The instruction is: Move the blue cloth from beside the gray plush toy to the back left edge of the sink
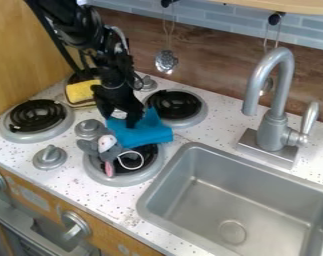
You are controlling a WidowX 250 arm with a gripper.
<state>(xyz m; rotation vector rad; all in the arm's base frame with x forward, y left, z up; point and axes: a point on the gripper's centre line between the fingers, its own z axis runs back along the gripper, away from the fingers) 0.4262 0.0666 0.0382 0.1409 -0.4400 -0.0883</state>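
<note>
The black gripper [121,116] hangs down at the rear edge of a blue cloth [143,134], its fingers apart and touching or very close to the fabric. The cloth lies crumpled between the burners, partly over the front right one. A grey plush toy [105,148] with a white and pink front rests against the cloth's front left edge, on the same burner, with a white loop beside it. Behind and left of the gripper is a yellow sponge [82,91]. The gripper hides part of the cloth's rear side.
Black coil burners [37,115] and grey knobs [50,156] surround the cloth. On the right is a metal sink [197,210] with a tall faucet [277,100] behind it. A slotted utensil [166,61] hangs on the back wall, and a wooden panel [23,55] stands at the left.
</note>
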